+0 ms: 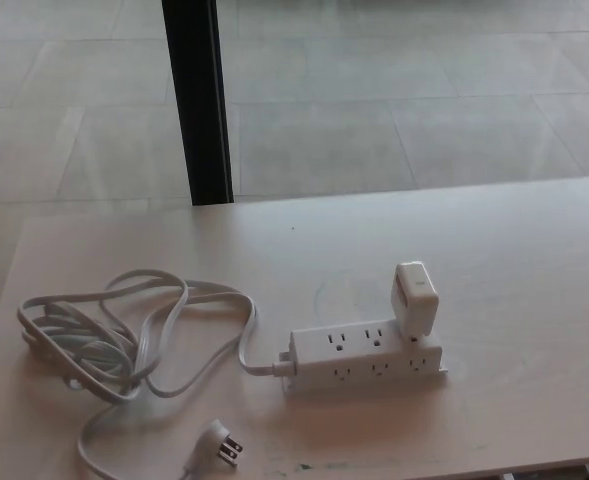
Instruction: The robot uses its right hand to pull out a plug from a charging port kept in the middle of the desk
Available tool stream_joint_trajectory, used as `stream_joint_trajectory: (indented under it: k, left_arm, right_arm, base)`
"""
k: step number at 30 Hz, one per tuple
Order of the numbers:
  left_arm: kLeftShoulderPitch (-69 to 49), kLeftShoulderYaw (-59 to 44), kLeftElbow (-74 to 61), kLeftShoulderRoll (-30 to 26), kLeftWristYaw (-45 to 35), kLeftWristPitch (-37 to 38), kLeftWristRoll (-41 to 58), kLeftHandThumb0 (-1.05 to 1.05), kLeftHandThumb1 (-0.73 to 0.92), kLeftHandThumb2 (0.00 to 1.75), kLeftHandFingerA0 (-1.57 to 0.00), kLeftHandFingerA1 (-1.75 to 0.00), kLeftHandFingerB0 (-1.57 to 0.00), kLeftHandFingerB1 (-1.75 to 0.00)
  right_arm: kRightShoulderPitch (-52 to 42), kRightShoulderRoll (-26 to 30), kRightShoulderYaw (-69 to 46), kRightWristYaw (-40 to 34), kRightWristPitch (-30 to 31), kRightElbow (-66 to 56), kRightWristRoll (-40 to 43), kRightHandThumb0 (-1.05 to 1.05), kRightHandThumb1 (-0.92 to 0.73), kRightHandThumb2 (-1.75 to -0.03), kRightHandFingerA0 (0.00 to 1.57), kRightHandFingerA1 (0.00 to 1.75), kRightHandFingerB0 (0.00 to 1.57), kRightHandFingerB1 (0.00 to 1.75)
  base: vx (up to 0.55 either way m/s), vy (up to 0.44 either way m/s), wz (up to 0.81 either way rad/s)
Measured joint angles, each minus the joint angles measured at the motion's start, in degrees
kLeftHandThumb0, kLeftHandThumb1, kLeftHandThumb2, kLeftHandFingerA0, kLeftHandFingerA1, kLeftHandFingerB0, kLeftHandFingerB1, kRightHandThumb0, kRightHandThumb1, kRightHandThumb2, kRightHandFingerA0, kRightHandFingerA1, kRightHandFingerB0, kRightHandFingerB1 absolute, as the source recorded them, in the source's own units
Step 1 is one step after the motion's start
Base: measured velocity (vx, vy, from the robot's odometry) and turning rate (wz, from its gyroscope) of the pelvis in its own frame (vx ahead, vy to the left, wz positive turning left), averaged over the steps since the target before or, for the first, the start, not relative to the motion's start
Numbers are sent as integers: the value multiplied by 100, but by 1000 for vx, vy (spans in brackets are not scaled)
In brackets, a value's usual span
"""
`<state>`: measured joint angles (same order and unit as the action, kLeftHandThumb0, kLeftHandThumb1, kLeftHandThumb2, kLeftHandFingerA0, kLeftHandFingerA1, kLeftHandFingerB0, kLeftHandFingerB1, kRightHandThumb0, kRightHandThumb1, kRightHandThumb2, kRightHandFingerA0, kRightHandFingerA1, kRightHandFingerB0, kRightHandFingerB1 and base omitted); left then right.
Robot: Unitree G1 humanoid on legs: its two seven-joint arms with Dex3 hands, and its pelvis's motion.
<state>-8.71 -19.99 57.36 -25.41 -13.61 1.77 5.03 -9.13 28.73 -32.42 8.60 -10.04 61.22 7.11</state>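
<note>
Head view: no robot hand is seen, so the state of the fingers cannot be told.
Power strip (pixel 366 357): laid at lower centre on the bench (pixel 514 260).
Plug (pixel 414 297): a white adapter seated in the strip's right end.
Cord (pixel 124 340): coiled at lower left, its pronged end (pixel 222 443) lying loose.

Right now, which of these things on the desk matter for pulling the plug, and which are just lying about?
For the job:
white charger plug
power strip

Just lying about:
coiled cord
strip's own loose plug
black post
</note>
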Motion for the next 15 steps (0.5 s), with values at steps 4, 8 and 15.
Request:
stream_joint_trajectory:
  k: [4, 8, 15]
  left_arm:
    - [24, -121, 57, -21, -197, -34, 115, -71, 92, 68, -31, -57, -17, -43]
    - [14, -128, 76, -34, -321, -36, 181, -69, 73, 106, -30, -62, -14, -52]
    - [33, -135, 228, -39, -344, -38, 226, -69, 92, 67, -35, -59, -20, -43]
  right_arm:
    - [47, 95, -207, 168, -275, 162, 169, -99, -64, -60, 91, 88, 24, 89]
    - [172, 315, -602, 197, -406, -65, 415, -102, -50, -97, 91, 94, 23, 82]
    - [1021, 956, -1162, 69, -387, -369, 794, -105, -50, -99, 103, 95, 24, 73]
  base:
    - [0, 0, 0]
    - [0, 0, 0]
    - [0, 0, 0]
